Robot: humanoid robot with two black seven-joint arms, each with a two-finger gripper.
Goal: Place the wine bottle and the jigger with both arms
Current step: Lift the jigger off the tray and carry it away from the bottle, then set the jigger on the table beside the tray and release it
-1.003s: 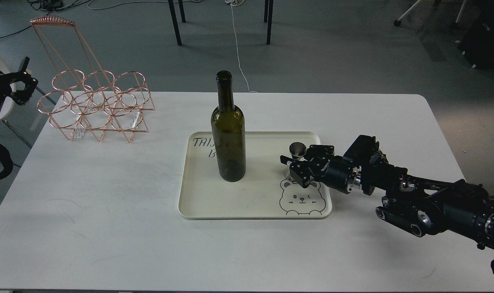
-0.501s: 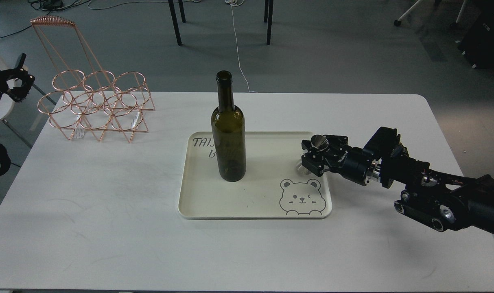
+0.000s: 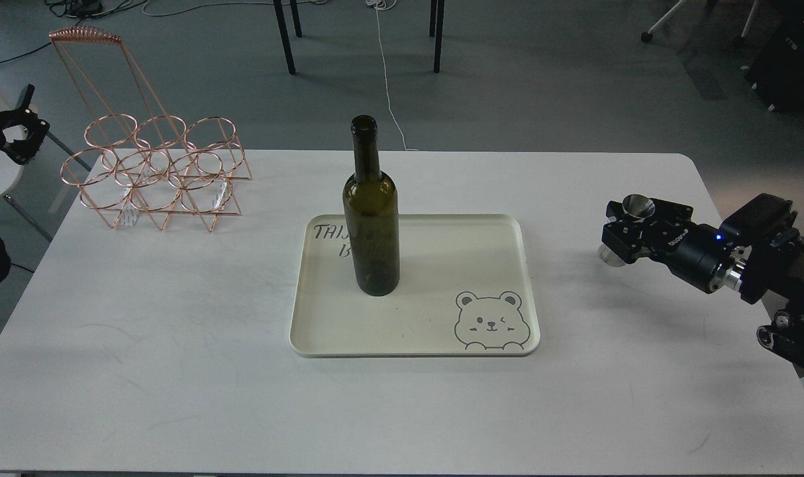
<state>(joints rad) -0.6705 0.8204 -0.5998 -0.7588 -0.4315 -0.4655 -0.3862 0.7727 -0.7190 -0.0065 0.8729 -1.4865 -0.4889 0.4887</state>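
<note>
The wine bottle [image 3: 371, 225], tall, dark olive-green and unlabelled, stands upright on the left part of the cream tray [image 3: 442, 331]. My right gripper [image 3: 626, 230] is shut on the jigger [image 3: 636, 207], a small shiny steel double cone, and holds it over the white table right of the tray. The jigger's upper cup shows above the fingers and its lower cup below them. My left gripper [image 3: 18, 122] is at the far left edge, off the table, small and dark, far from the bottle.
A copper wire bottle rack [image 3: 157, 169] with a tall handle stands at the table's back left. The tray carries a bear drawing [image 3: 491, 321] at its front right corner. Chair legs and cables lie on the floor behind the table.
My right gripper has carried the jigger off the tray's right part and out to the right over the table. The left gripper has drawn a little further left. The bottle has not moved.
</note>
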